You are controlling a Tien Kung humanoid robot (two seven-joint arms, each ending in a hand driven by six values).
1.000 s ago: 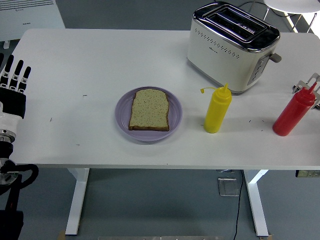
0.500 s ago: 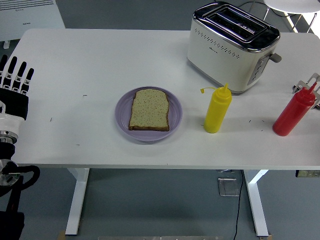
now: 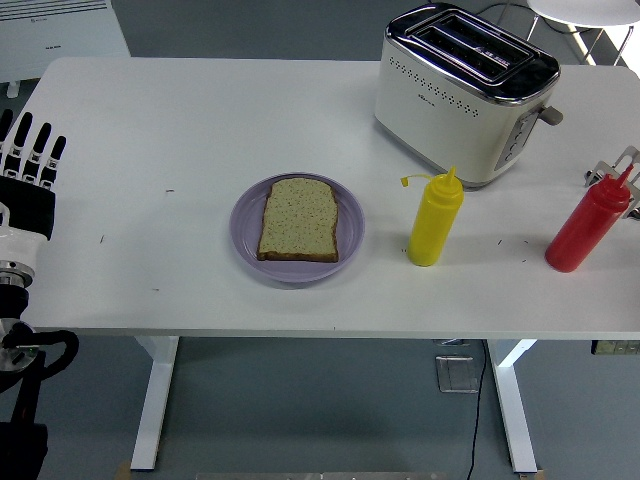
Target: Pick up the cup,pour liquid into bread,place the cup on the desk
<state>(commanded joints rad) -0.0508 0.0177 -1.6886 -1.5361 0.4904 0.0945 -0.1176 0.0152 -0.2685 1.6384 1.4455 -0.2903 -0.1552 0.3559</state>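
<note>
The white table (image 3: 200,110) carries everything, with a cream toaster (image 3: 462,95) standing at its far right. Toward the middle sits a purple plate (image 3: 243,222) holding one slice of bread (image 3: 298,219), its longer side running away from the near edge. No cup is on show; the nearest things to one are two squeeze bottles, both upright. The yellow bottle (image 3: 434,221) stands just right of the plate and in front of the toaster, and the red bottle (image 3: 588,224) stands near the table's right edge. The left hand (image 3: 28,160) hovers at the table's left edge, fingers straight and spread, holding nothing. From that hand the yellow bottle lies well off to the right, beyond the plate and bread, so a reach from there would have to cross over the slice. At the right edge, just behind the red bottle's nozzle, a small pale metal part (image 3: 612,170) shows; it may belong to the right hand, but too little is visible to tell its state. That side looks much closer to either bottle than the left hand is.
</note>
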